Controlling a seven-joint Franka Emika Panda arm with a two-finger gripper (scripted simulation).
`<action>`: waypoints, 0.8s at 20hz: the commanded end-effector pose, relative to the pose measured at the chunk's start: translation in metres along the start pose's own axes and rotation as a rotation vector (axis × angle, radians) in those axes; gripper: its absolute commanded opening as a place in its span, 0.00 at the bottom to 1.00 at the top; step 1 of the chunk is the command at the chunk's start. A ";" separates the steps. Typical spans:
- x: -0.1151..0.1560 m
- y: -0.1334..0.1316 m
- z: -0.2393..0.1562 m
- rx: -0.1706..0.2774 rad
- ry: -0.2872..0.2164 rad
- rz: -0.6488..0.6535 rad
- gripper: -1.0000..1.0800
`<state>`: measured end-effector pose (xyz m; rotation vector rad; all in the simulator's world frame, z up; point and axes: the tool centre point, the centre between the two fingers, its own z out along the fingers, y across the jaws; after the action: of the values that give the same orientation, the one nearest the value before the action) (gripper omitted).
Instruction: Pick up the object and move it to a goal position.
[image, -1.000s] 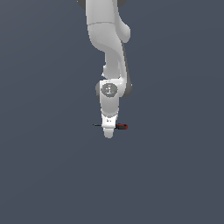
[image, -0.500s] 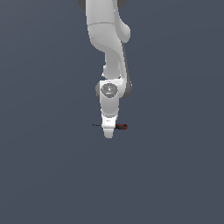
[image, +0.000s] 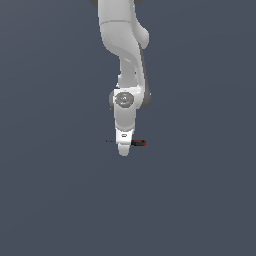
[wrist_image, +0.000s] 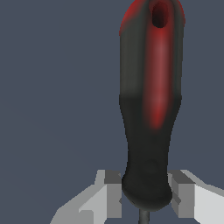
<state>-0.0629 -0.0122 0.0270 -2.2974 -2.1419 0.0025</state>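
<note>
Worktop (image: 50, 200): plain dark grey-blue, flat and unmarked.
Above it: a screwdriver (image: 138, 143), held in the gripper.
Its red handle end: toward the exterior view's right.

The screwdriver (image: 134, 143) lay level across the exterior view, its thin dark shaft pointing to that view's left and its red-ended black handle (wrist_image: 148, 109) to the right. The handle's end bore a small hole, with a red stripe running down.
</note>
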 end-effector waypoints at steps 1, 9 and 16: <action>-0.001 -0.002 -0.010 -0.002 0.000 0.000 0.00; -0.008 -0.016 -0.059 -0.001 -0.002 -0.001 0.00; -0.015 -0.033 -0.119 -0.001 -0.001 -0.001 0.00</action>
<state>-0.0926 -0.0237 0.1325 -2.2974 -2.1438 0.0044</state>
